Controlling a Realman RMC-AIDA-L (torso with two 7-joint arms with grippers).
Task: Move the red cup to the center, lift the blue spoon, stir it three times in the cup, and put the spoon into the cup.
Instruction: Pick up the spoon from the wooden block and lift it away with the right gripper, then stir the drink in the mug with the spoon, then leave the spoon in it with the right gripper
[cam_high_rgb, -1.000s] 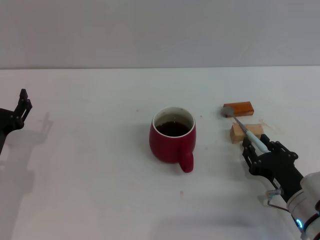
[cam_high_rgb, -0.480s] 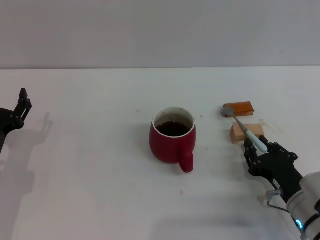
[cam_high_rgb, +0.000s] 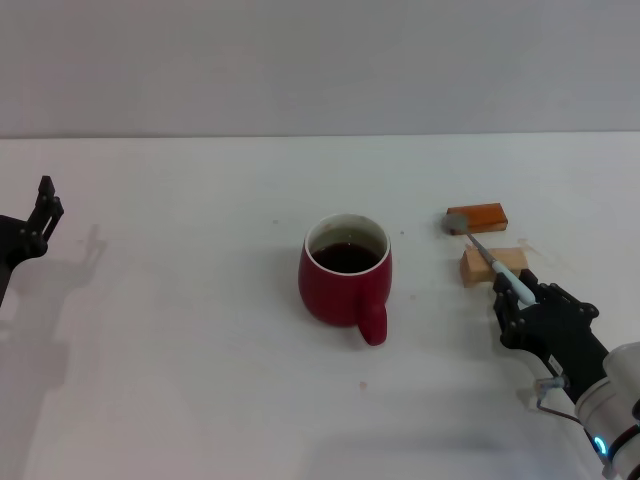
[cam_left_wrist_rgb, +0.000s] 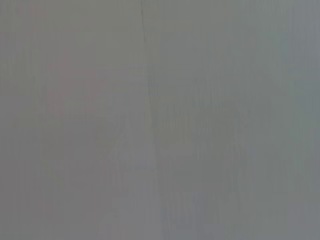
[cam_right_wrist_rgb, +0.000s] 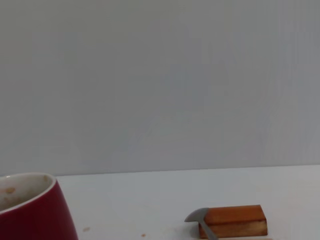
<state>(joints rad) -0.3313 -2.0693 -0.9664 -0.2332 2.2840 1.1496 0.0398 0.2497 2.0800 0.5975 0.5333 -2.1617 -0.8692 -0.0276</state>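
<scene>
The right tool (cam_high_rgb: 520, 300) is seen low at the near right of the white surface (cam_high_rgb: 180, 330), in the head view. Its black fingers (cam_high_rgb: 512, 322) are positioned around the pale-blue handle end of the blue spoon (cam_high_rgb: 497, 265); whether they are clamped on the handle or only close about it cannot be told.

From the right tool the blue spoon runs away and toward the robot's left. Its handle is laid across the tan wooden block (cam_high_rgb: 490, 265), which sits just beyond the fingers. Its grey bowl is rested at the end of the orange-brown block (cam_high_rgb: 478, 217), farther out still. In the right wrist view the grey bowl (cam_right_wrist_rgb: 199, 217) is seen against the near end of the orange-brown block (cam_right_wrist_rgb: 232, 221).

The red cup (cam_high_rgb: 345, 268) is stood upright on the surface, well to the left of the right tool and apart from it. Its handle is turned toward the robot, and dark liquid is seen inside the white inner rim. An edge of the red cup (cam_right_wrist_rgb: 30, 210) is also caught in the right wrist view.

The left tool (cam_high_rgb: 45, 205) is held at the far left edge of the surface, well apart from the cup; its fingers are apart. Nothing but a grey blank is given by the left wrist view.
</scene>
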